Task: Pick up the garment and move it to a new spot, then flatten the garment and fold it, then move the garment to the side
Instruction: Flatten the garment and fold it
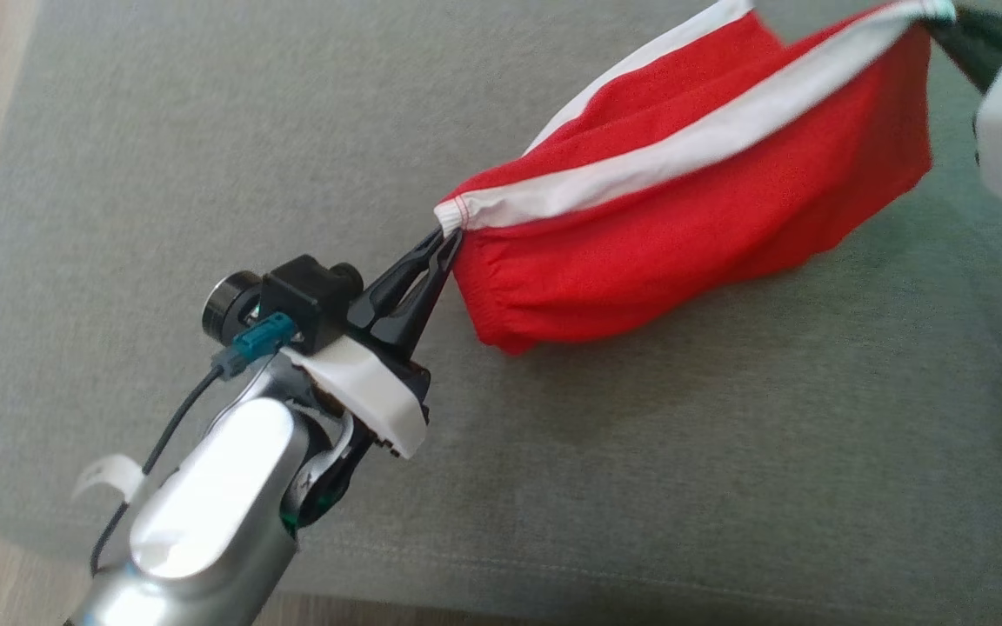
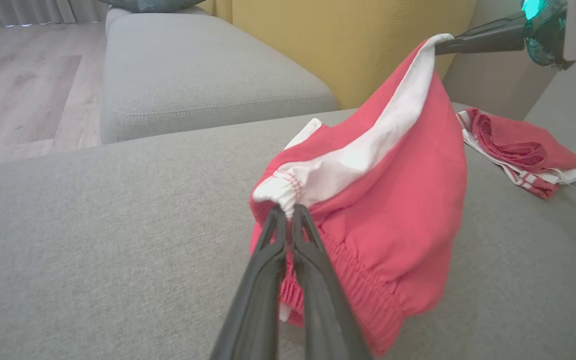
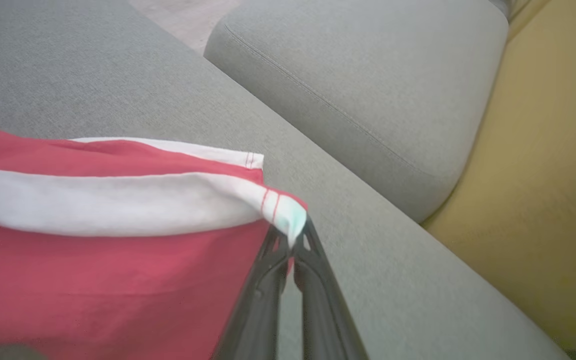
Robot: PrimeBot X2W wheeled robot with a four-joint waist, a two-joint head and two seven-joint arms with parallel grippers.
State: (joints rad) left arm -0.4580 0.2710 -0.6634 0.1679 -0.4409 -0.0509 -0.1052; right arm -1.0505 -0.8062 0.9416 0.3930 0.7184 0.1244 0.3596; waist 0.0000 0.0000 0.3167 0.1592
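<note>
In left wrist view, second cloth (image 2: pixel 518 147) near garment (image 2: pixel 398 200).

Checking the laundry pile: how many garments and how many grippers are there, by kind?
Red-and-white garments: 2, the held garment and a second garment lying on the grey cushion.
Grippers: 2, the left gripper and the right gripper.
Total: 4
</note>
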